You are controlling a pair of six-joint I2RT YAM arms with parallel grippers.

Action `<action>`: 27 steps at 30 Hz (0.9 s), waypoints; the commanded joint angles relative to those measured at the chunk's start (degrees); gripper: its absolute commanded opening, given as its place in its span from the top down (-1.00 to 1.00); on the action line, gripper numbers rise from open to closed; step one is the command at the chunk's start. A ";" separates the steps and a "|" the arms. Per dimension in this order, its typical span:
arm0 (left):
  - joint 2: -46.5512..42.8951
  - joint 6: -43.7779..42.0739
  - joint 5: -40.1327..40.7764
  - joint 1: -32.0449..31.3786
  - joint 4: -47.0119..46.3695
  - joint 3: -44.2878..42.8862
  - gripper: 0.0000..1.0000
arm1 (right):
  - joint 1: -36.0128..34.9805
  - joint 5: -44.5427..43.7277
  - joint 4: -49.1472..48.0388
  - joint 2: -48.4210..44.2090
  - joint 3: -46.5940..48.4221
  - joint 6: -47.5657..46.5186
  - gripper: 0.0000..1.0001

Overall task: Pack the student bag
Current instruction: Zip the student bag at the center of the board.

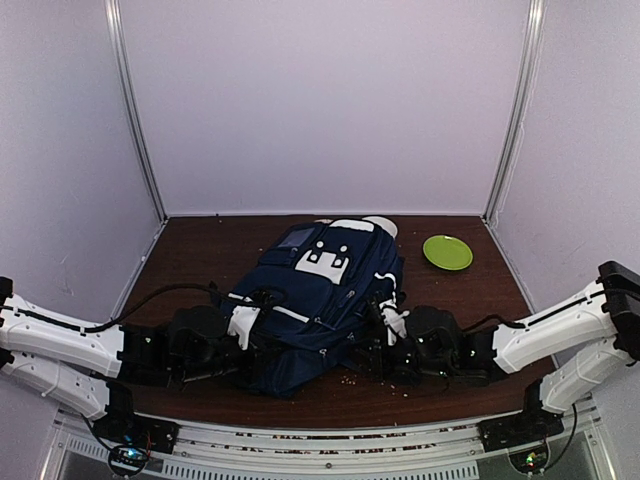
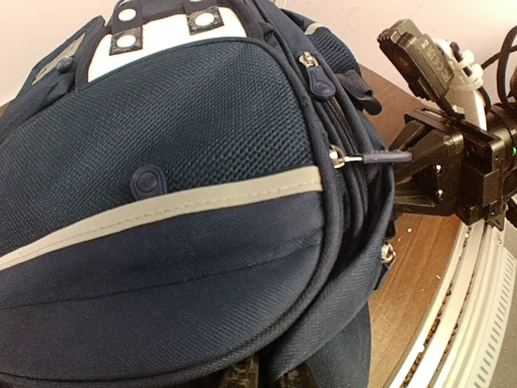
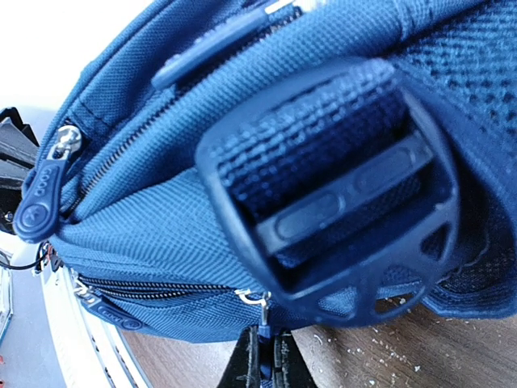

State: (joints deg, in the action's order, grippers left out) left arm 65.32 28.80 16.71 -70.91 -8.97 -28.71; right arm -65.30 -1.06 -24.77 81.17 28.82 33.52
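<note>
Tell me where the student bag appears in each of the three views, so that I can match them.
Top external: the student bag lies at the middle of the table.
Left wrist: the student bag fills nearly the whole picture.
Right wrist: the student bag fills the upper part, its navy-blue buckle in front.
Shared landmark: the brown table, beside or under the bag in every view.

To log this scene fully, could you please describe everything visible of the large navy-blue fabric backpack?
The large navy-blue fabric backpack lies front-up on the brown wooden table, top pointing away from the arms. It shows woven textile, grey stripe trim, white buckle patches, a navy-blue plastic strap buckle and zips that look closed. The right gripper appears to pinch a zipper pull on one side; the left gripper touches the other, grip unclear.
</note>
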 commanded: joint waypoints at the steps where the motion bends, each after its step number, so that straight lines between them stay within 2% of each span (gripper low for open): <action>1: 0.26 1.36 5.41 1.31 -1.95 -0.95 1.00 | -0.36 -0.99 2.60 -2.28 0.75 -0.64 1.00; 12: 2.07 1.46 5.55 1.31 -1.66 -2.08 1.00 | -3.02 0.60 5.89 -5.26 0.71 -3.18 1.00; 27: 3.19 1.42 5.05 1.31 -1.75 -3.15 1.00 | -4.94 2.69 5.26 -5.04 0.87 -4.34 1.00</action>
State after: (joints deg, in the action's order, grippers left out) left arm 67.94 28.80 16.69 -70.98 -8.82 -29.71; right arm -69.19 -0.60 -18.37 76.82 28.82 30.09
